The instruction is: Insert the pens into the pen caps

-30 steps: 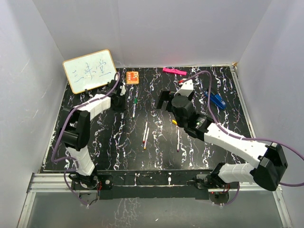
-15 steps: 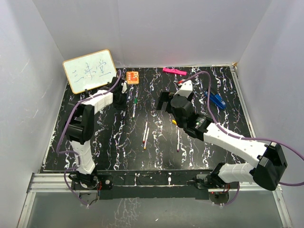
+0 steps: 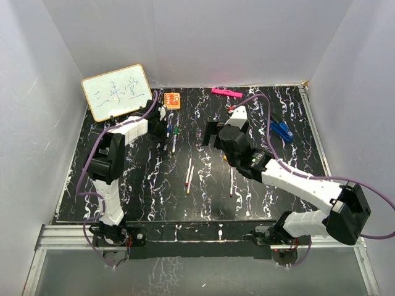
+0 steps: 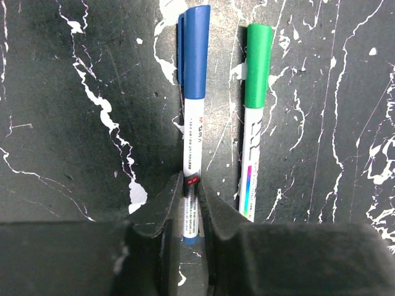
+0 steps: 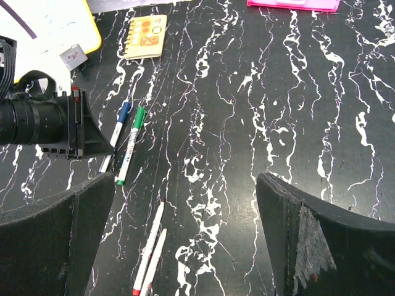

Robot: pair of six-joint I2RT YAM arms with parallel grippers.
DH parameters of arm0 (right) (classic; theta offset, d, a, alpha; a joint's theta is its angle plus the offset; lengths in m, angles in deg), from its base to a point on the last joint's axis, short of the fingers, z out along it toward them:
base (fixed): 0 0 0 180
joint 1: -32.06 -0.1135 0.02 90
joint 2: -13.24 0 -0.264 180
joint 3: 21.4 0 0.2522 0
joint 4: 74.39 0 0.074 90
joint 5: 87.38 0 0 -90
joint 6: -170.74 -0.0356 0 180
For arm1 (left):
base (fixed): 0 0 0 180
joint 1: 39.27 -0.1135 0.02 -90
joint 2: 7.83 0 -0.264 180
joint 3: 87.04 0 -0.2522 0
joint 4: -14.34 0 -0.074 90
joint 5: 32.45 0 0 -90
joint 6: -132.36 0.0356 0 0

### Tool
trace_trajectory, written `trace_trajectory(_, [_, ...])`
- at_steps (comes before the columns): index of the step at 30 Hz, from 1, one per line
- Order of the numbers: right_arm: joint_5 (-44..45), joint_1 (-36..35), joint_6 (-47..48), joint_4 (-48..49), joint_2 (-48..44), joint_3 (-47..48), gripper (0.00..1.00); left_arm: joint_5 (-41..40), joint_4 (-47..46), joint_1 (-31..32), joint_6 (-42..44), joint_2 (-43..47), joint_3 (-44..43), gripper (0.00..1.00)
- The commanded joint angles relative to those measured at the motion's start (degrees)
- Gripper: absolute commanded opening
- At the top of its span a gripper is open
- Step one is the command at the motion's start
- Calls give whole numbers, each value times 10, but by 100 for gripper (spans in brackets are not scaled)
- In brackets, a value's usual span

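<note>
The left gripper (image 4: 190, 188) is squeezed almost all the way closed. It pinches the bottom end of a thin white pen with a blue plastic cap (image 4: 193, 132). This pen lies flat on the black table with white marble streaks (image 3: 142, 185). In the left wrist view its cap points to 12 o'clock. Just beside it, at 3 o'clock, lies a second thin white pen with a green plastic cap (image 4: 254, 123). It is flat too, with its cap to 12 o'clock. The two pens lie side by side and do not touch.

From above, that pair sits toward 11 o'clock on the table. Two thin white pens with no caps (image 3: 189, 176) lie close together near the middle. One more bare white pen (image 3: 231, 182) lies at 3 o'clock from them, near the right arm.

The right gripper (image 5: 185, 197) is spread as wide as it goes and has nothing in it. It hangs over the table just past the middle, toward 12 o'clock.

A white writing board with a yellow frame (image 3: 116, 92) leans in the 10 o'clock corner. A small orange square pad (image 3: 172, 100) lies at 12 o'clock from the left gripper. A flat bright pink bar (image 3: 226, 92) lies at the far edge. A small blue thing (image 3: 281, 129) sits at 2 o'clock, and I cannot tell what it is.
</note>
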Motion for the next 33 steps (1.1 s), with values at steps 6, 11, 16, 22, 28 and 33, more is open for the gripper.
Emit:
trace_trajectory(6, [1,1,-3,17,12,5,98,10,19,-2,-9,-7,-15,21])
trace_trajectory(11, [8,1,0,17,13,6,98,6,22,-2,-10,1,-18,25])
trace_trajectory(16, [22,1,-2,16,17,5,98,-15,30,-2,-6,26,-26,27])
trace_trajectory(22, [47,4,-18,19,21,1,98,-45,47,-2,3,80,-29,27])
trace_trajectory(28, [54,13,-17,27,23,-10,98,-26,35,-2,9,162,24,27])
trace_trajectory(33, [68,26,-33,29,12,-28,91,37,10,15,2,234,107,27])
